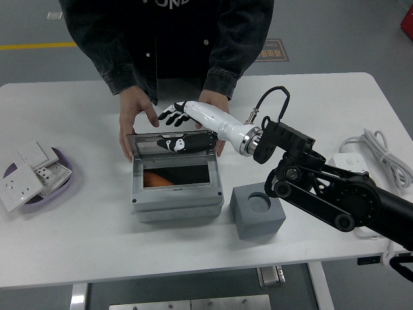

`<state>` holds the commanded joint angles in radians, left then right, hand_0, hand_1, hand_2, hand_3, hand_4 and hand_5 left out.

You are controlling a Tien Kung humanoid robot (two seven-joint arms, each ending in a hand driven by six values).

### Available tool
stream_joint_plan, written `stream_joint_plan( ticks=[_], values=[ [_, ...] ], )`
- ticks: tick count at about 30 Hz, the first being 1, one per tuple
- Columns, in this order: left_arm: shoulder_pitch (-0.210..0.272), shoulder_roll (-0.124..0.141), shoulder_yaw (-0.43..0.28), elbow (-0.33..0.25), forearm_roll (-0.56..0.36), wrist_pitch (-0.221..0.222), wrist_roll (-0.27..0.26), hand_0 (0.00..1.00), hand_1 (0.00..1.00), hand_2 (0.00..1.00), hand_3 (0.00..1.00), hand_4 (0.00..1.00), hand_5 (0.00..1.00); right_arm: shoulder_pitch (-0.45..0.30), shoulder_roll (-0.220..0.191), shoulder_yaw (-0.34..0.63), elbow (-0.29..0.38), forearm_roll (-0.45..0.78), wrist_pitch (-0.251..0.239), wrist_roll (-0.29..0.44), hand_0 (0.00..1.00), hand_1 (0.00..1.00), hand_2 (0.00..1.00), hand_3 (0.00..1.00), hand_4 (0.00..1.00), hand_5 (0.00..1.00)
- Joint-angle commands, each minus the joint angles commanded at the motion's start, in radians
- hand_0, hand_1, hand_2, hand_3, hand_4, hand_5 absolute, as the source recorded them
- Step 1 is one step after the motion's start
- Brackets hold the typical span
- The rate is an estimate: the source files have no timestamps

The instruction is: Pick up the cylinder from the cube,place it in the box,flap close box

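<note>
Centre frame, the right hand (182, 128) is moving, fingers loose, grasping nothing, at the raised flap (173, 143) of the grey box (175, 194). An orange cylinder (158, 180) lies inside. A person's hands (133, 116) steady the box.

A box (177, 187) sits mid-counter (77, 239) with a cylinder (158, 180) inside; a cube (257, 211) stands just right, a plate of switches (32, 175) far left, a power strip (361, 177) far right.

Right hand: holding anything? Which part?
The right hand has its fingers at the top edge of the box's raised lid; a closed grip can't be confirmed. The person's hands steady the box from behind.
</note>
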<state>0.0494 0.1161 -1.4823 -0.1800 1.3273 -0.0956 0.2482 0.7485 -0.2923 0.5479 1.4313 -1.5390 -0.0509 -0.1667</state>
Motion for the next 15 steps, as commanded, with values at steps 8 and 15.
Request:
stream_joint_plan(
  ticks=[8, 15],
  values=[
    [0.0, 0.002, -0.002, 0.0, -0.004, 0.001, -0.003, 0.64, 0.668, 0.594, 0.663, 0.72, 0.298, -0.022, -0.049, -0.054, 0.061, -0.011, -0.002, -0.014, 0.735, 0.655, 0.692, 0.739, 0.779, 0.433],
    [0.0, 0.006, 0.005, 0.0, -0.016, 0.001, -0.009, 0.64, 0.667, 0.595, 0.663, 0.72, 0.299, -0.046, -0.096, -0.089, 0.15, 0.007, -0.038, -0.008, 0.725, 0.652, 0.694, 0.737, 0.773, 0.435]
  ],
)
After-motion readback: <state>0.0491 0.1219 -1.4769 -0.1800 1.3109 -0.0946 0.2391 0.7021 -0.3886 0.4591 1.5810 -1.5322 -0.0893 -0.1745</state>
